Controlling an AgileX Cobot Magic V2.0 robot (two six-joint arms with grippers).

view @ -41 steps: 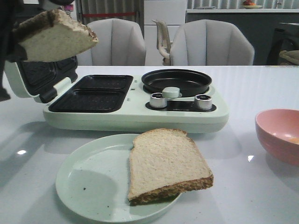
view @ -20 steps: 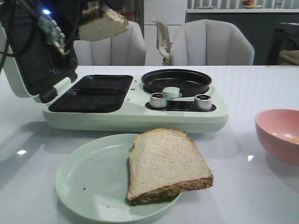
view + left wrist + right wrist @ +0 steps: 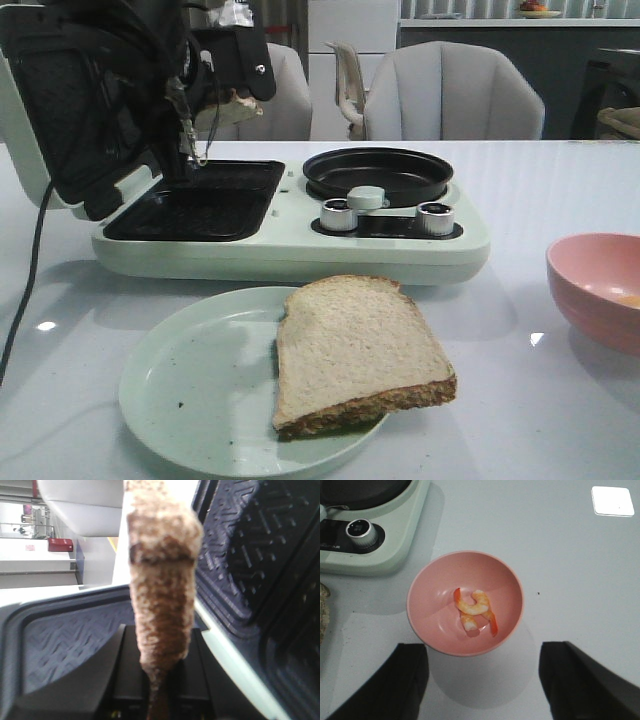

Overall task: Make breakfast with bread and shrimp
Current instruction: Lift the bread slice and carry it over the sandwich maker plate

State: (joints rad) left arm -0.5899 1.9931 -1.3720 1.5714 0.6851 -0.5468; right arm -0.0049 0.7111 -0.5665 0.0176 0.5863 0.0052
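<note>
The left gripper (image 3: 162, 700) is clamped on one pale beige bread slice with a brown crust (image 3: 161, 580), pinching it by a crust edge so the slice stands on edge, its long axis running straight out from the fingers. In the front view this gripper (image 3: 215, 95) hangs over the open black ridged sandwich tray (image 3: 200, 200) of the mint-green breakfast maker (image 3: 300, 250), whose lid (image 3: 60, 120) stands raised at the left; only a sliver of the held slice (image 3: 243, 98) shows there. The second slice of beige bread (image 3: 355, 350) lies flat on the pale green round plate (image 3: 190, 385) in front of the appliance, overhanging the plate's right rim. The right gripper (image 3: 482, 680) is spread wide and holds nothing, hovering above the pink bowl (image 3: 432, 585), which contains curled pinkish-orange shrimp (image 3: 475, 611) with red tails; it looks like two pieces lying touching. The round black pan (image 3: 378, 172) on the appliance sits behind two silver knobs (image 3: 338, 215).
</note>
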